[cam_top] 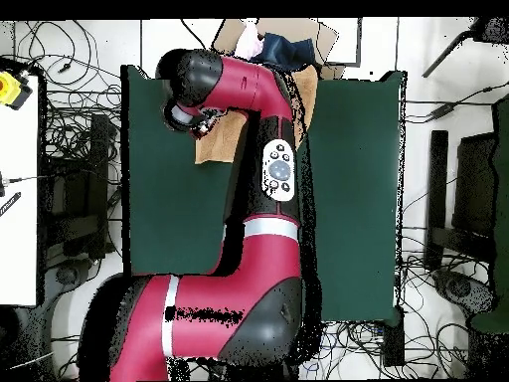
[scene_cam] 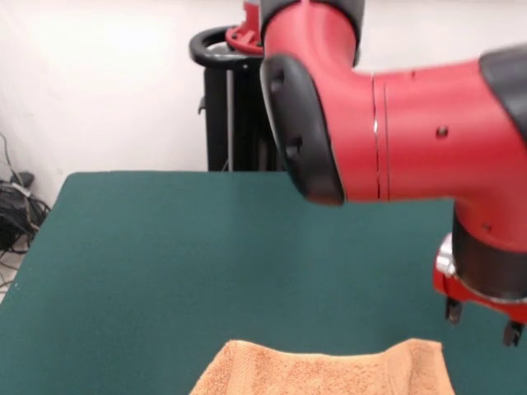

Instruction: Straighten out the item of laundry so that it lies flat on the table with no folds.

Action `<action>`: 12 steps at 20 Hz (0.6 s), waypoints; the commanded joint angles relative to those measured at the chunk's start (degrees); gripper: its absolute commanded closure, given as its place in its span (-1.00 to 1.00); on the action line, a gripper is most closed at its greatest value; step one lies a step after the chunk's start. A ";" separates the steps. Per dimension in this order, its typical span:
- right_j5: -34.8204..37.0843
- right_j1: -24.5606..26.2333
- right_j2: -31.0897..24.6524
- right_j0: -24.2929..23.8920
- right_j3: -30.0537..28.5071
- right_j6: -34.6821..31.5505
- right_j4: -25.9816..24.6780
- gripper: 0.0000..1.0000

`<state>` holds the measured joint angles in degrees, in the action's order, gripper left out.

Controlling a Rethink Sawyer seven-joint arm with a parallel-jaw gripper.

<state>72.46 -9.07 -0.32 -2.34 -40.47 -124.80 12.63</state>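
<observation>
Lying at the near edge of the green table (scene_cam: 165,271) in the front view, the tan towel (scene_cam: 329,370) shows a raised fold toward its right end. Above and right of it, the red arm (scene_cam: 395,132) carries the gripper (scene_cam: 482,322); two dark fingertips hang apart above the felt, holding nothing. No readable writing shows anywhere.

Even, bright room light, with a glare patch on the wall (scene_cam: 107,49) at upper left. The arm (scene_cam: 395,140), close to the camera, looks soft and blurred.
</observation>
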 commanded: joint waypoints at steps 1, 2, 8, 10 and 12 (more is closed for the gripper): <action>11.47 -2.59 0.31 -0.43 -5.42 3.16 -5.11 -1.00; 12.11 -2.19 0.08 -0.50 -4.61 3.18 -5.63 -1.00; 15.03 -2.21 -0.36 -0.94 -2.34 3.34 -8.72 -1.00; 15.41 -1.74 -0.75 -1.10 -1.28 3.60 -9.51 -1.00; 15.48 -0.98 -1.28 -1.18 -0.09 3.73 -10.13 -1.00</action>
<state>85.53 -11.67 -0.21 -2.66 -38.29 -124.80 5.97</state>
